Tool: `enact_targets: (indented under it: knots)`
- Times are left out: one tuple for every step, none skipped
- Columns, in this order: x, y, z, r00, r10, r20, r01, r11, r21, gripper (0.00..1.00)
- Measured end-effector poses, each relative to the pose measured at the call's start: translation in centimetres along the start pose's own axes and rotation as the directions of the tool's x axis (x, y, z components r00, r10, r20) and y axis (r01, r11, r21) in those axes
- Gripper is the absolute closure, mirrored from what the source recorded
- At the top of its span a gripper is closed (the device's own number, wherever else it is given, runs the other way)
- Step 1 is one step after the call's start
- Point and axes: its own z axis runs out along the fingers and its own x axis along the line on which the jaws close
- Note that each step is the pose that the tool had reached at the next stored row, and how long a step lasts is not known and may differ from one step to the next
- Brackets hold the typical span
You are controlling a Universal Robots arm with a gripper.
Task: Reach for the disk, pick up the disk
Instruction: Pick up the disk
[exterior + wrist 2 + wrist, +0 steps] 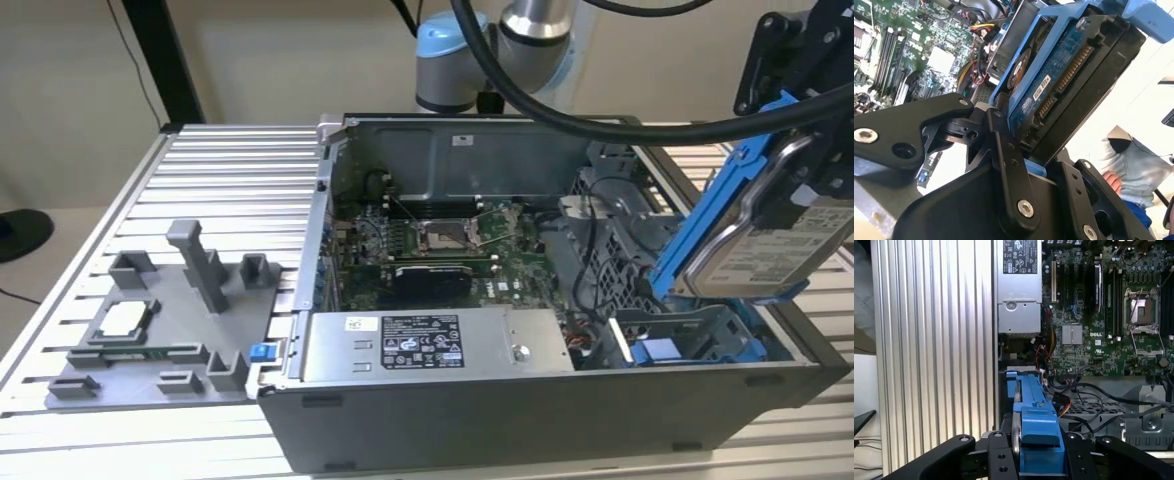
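Black pincer [1029, 165] links fill the foreground in the second wrist view, closed on the lower end of the disk [1074, 85], whose blue bracket and connector edge rise steeply away from them. Seen in the exterior view, the disk [774, 240] hangs tilted, nearly on edge, above the case [534, 420] at the exterior view's right, clear of the blue bay [694, 345] beneath it; judging by that gap, it has been lifted out and the pick-up is largely done. Gripping it across its broad faces appears to put a finger against the label face. In the first wrist view the bracket of the disk [1036, 430] sits squarely between the pincer arms, with the board [1104, 315] and power supply [1019, 290] below. Beside the case, a grey holder [160, 340] carrying a small square chip [123, 318] rests on the ribbed surface [214, 170], well apart from the grasp.
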Motion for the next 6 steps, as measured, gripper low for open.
enact_targets:
  knots:
    - [0.01,0.0,0.0,1.0,0.0,0.0,0.0,1.0,0.0,1.0]
    - [0.01,0.0,0.0,1.0,0.0,0.0,0.0,1.0,0.0,1.0]
    - [0.03,-0.01,0.0,1.0,0.0,0.0001,0.0,1.0,0.0,1.0]
    - [0.04,-0.01,0.0,1.0,0.0,0.0001,0.0,1.0,0.0,1.0]
    - [0.04,-0.01,0.0,1.0,0.0,0.0001,0.0,1.0,0.0,1.0]
    - [0.04,-0.01,0.0,1.0,0.0,0.0001,0.0,1.0,0.0,1.0]
